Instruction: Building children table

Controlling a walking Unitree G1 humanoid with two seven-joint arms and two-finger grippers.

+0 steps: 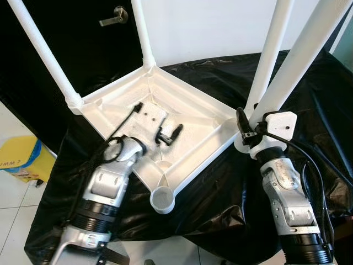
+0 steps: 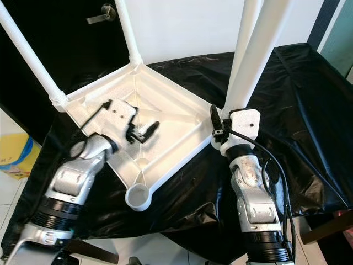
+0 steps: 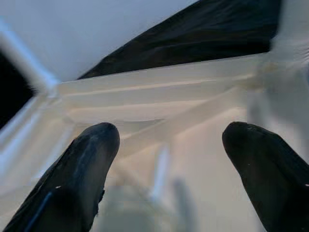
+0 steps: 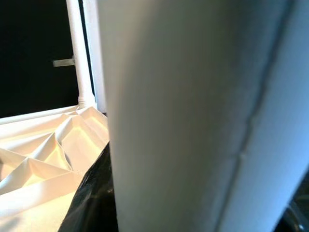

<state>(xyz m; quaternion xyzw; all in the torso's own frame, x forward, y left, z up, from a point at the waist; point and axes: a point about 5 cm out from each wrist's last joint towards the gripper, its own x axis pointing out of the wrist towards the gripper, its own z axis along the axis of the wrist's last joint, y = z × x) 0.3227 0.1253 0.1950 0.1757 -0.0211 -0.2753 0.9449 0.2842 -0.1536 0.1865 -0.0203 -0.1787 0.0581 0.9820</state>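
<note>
- A white plastic table top (image 1: pixel 182 118) lies upside down on a black cloth (image 1: pixel 309 99) that covers a surface.
- Two white legs already stand in the far corners: one far left leg (image 1: pixel 44 52) and one back leg (image 1: pixel 140 33).
- A third white leg (image 1: pixel 270 55) stands in the corner on the robot's right.
- The near corner has an empty round socket (image 1: pixel 162 200) with no leg in it.
- The right gripper (image 1: pixel 245 127) is up against a fourth leg (image 1: pixel 309 49), right beside that third leg. The leg leans up and away from it.
- In the right wrist view this leg (image 4: pixel 193 116) is very close and takes up most of the picture. I cannot tell if the fingers are squeezing it or not.
- The left gripper (image 1: pixel 168 134) hangs over the middle of the table top, above its raised ribs.
- Its two black fingers (image 3: pixel 87 164) are spread apart and hold nothing.
- A yellow box (image 1: pixel 19 157) sits on the tiled floor (image 1: pixel 16 193) on the left.
- A dark door with a silver handle (image 1: pixel 113 17) is behind the table.
</note>
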